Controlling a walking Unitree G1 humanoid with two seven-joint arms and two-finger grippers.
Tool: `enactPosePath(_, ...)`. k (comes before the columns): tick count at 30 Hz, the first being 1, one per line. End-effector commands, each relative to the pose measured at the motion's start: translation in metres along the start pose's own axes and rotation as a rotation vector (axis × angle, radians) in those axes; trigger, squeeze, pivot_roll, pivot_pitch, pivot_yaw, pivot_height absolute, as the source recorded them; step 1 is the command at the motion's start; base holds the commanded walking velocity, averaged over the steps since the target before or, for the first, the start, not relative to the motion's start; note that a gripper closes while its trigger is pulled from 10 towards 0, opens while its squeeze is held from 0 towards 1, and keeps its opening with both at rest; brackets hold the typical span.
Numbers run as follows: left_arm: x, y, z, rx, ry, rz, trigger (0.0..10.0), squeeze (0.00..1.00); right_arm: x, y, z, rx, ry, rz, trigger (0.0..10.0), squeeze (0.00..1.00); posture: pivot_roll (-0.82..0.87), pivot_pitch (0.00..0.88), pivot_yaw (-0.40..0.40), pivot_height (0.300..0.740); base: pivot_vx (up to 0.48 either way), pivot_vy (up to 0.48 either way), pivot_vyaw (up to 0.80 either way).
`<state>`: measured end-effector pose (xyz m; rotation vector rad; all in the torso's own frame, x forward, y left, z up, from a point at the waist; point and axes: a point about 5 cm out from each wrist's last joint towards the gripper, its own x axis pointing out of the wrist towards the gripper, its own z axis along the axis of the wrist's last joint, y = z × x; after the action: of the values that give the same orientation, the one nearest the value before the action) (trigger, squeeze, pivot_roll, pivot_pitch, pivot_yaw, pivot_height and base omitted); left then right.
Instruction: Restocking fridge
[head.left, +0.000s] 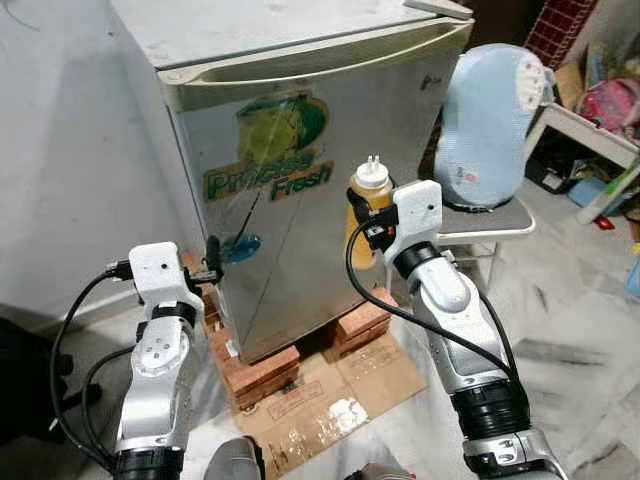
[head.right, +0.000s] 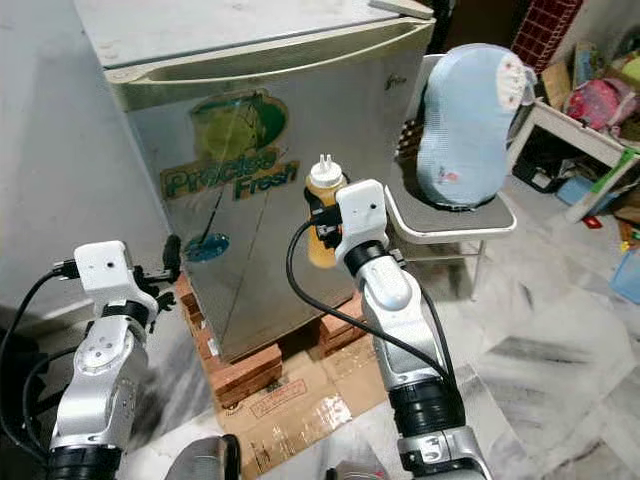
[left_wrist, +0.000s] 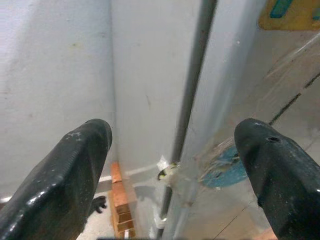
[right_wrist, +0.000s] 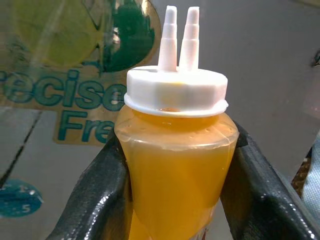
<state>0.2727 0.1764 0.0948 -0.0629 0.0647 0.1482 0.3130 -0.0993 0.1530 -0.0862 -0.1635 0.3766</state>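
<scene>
Right wrist view: my right tool (right_wrist: 175, 165) is clamped on the orange squeeze bottle with a white twin-nozzle cap (right_wrist: 175, 150), upright before the closed silver fridge (head.left: 300, 180). My left tool (left_wrist: 175, 170) gapes apart near the fridge's left edge.

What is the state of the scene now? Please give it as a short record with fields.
fridge: small silver fridge, door shut, standing on bricks over flattened cardboard
right hand: right hand shut on a squeeze bottle, held upright in front of the door
bottle: orange liquid, white cap with two nozzles
left hand: left hand open, empty, at the door's left edge, fingers on either side of the seam
beside fridge: white chair on the robot's right with a pale blue cushion
task stage: door not yet opened, bottle not yet inside
</scene>
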Motion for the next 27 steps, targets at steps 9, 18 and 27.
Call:
enactPosePath(9,0.015,0.015,0.003,-0.018,0.030,0.034,10.0,0.00,-0.002,-0.007,0.003,-0.013,-0.007,-0.025,10.0,0.00,0.01,0.080,-0.050,0.740,0.000,0.000,0.00)
enactPosePath(18,0.013,0.012,0.001,-0.013,0.032,0.006,10.0,0.00,-0.001,-0.007,0.004,-0.016,-0.007,-0.028,10.0,0.00,0.01,0.081,-0.049,0.740,0.000,0.427,0.00)
enactPosePath(27,0.012,0.008,0.001,0.019,0.021,-0.017,10.0,0.00,-0.001,-0.009,0.003,-0.018,0.000,-0.045,10.0,0.00,0.01,0.079,-0.045,0.740,0.000,0.053,-0.12)
